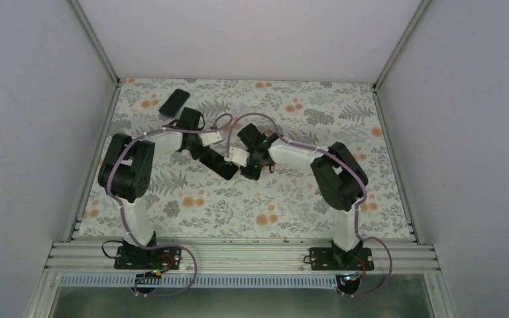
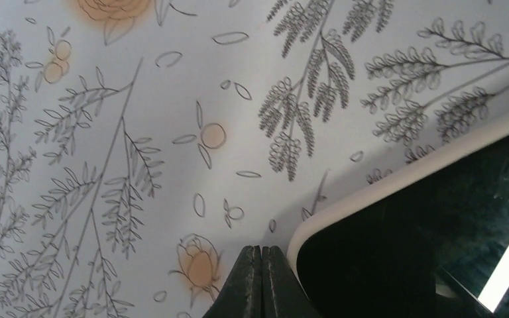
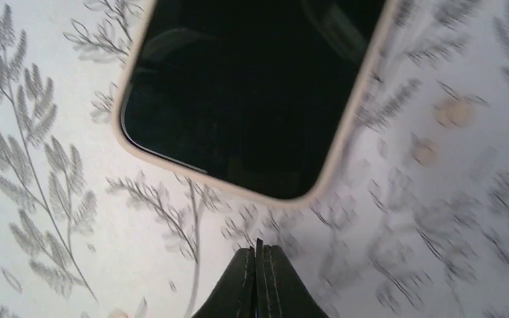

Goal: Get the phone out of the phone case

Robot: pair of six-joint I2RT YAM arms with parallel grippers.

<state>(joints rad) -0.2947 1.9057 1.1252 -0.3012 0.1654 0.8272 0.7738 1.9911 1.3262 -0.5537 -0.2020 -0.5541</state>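
White walls box in a floral worktop (image 1: pixel 305 212), and both arms reach in to meet at its middle. The phone (image 3: pixel 245 93) lies flat there, dark screen up, seated in a pale case (image 3: pixel 361 86) whose rim wraps every edge that shows. From above it is mostly visible between the grippers.

The right jaws are clenched on nothing, tips pressed together just off one short end of the case and not touching it. The left jaws are likewise squeezed together and empty, poised right beside a rounded corner of the case. A dark slab (image 1: pixel 174 101) lies well apart near the far left corner. I cannot tell what it is.

Extraction has not begun, to judge by the rim sitting snug all round. The phone should handle as a stiff, fairly dense slab with a slick glass face that gives the jaws little purchase and could scratch. The case looks like soft matte rubber, so it probably flexes and grips well.

The sensible hold is on the case, not the glass. One arm should pin or pinch the rim at one end. The other should work a corner lip outward, where the rim peels most easily. The likely trouble is the whole thing skating across the cloth instead of parting.
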